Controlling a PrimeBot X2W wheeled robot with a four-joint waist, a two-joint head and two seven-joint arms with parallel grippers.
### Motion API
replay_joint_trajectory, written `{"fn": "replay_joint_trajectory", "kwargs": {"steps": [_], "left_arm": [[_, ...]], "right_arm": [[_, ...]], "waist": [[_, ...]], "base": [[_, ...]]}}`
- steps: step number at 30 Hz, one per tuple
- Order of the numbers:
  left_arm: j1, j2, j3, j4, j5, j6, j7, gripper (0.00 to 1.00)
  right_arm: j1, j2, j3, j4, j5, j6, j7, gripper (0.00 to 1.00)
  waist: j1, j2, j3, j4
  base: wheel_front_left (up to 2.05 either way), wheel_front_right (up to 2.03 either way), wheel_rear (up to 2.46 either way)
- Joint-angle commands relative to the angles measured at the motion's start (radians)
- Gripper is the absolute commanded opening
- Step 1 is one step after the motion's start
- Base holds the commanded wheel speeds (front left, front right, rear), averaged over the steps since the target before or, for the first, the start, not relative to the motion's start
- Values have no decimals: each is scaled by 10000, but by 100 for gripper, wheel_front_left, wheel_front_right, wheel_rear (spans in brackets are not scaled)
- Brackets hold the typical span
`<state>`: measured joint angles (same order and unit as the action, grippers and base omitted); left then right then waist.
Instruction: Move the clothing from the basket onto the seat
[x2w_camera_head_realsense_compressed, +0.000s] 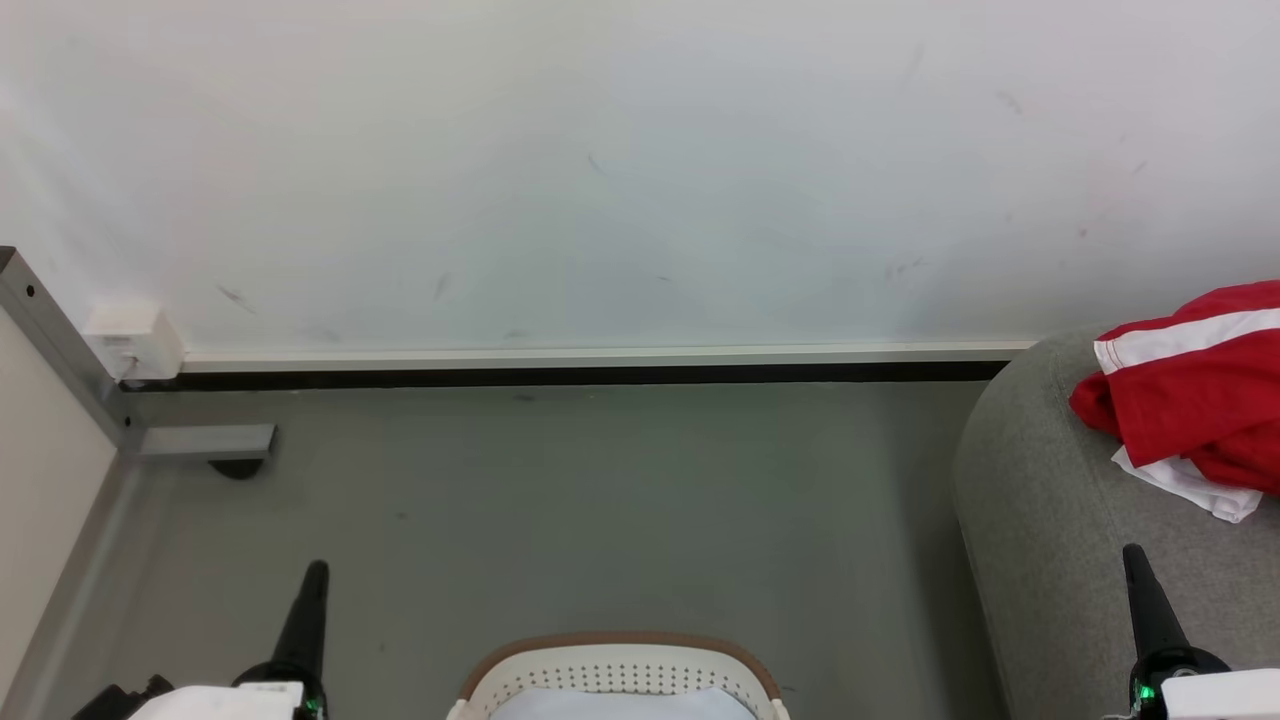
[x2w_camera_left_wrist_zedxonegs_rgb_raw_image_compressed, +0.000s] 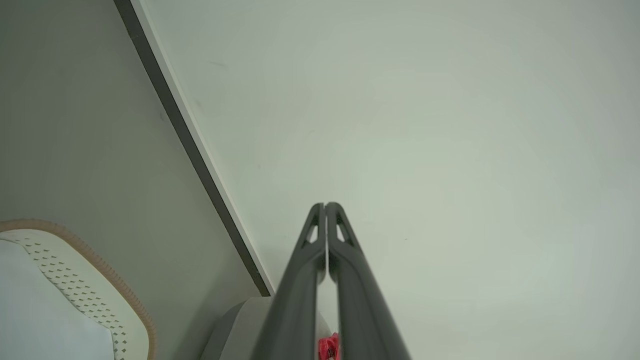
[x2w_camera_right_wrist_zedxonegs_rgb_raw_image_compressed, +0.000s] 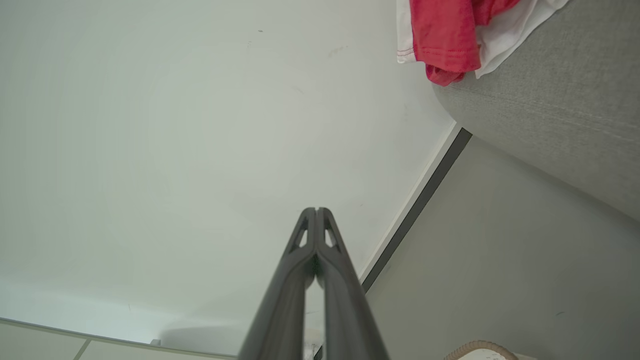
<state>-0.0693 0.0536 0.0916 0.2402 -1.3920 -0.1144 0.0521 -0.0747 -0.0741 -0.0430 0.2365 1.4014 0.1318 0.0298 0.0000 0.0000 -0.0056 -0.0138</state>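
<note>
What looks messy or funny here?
The clothing lies in a crumpled heap, not spread flat, on the seat, close to its rounded edge. Otherwise nothing stands out: the basket sits upright on the floor, and nothing looks spilled or broken.

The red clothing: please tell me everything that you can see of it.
The bright red soft fabric clothing has a broad white stripe and white trim with stitched hems. It lies crumpled in a loose heap, folded over itself, on the large light grey woven-fabric seat, close to its rounded padded edge. Of what shows, only the seat touches it. The head view's right border cuts off part of it.
</note>
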Motion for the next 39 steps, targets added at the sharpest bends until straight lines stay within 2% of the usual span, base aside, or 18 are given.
{"fn": "replay_joint_trajectory", "kwargs": {"steps": [1, 33, 39], "left_arm": [[-165, 23, 64, -34, -176, -68, 59, 0], [-454, -30, 255, 62, -2300, -199, 665, 0], [-447, -29, 248, 58, -2268, -188, 660, 0]], "right_arm": [[-139, -32, -83, -10, 249, -15, 55, 0], [-377, 75, -525, 84, 2345, -21, 704, 0], [-374, 89, -533, 84, 2289, -21, 714, 0]], "waist": [[0, 0, 3, 5], [0, 0, 87, 138], [0, 0, 87, 138]], "base": [[0, 0, 0], [0, 0, 0], [0, 0, 0]]}}
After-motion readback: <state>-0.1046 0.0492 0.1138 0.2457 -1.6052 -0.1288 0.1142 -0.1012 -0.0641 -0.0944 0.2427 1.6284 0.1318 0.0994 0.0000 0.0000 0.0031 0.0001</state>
